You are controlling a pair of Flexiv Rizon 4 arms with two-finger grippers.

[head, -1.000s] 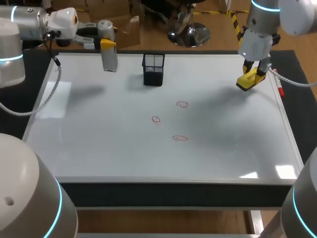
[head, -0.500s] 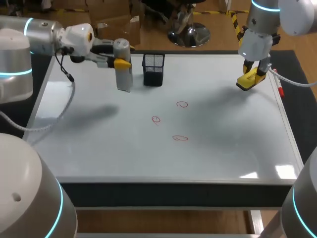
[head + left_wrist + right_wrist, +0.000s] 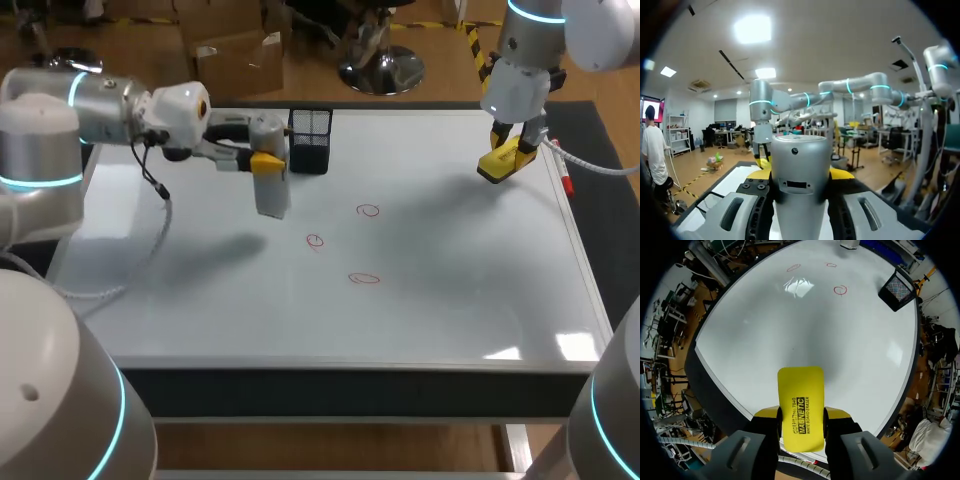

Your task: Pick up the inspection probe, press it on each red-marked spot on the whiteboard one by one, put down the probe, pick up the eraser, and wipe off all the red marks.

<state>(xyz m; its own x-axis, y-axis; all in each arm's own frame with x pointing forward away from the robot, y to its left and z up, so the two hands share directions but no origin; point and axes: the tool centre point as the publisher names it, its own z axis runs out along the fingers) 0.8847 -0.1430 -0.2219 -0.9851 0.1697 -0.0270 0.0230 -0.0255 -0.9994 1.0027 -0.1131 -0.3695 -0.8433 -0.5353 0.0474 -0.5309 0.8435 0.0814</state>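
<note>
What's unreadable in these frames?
- Head view: whether the inspection probe tip touches the whiteboard; the top-down angle hides the gap.
- Left wrist view: the red marks, blocked by the probe's own body.
- Right wrist view: the eraser underside, which faces away.

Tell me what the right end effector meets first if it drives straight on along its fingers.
Bare whiteboard, most likely: the eraser in the right end effector would land on it first, well short of the red marks.

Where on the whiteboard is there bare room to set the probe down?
Free: near left of the whiteboard, from its left edge to the red marks, and the near right corner. Crowded: the back, where the probe hangs by the mesh holder.
</note>
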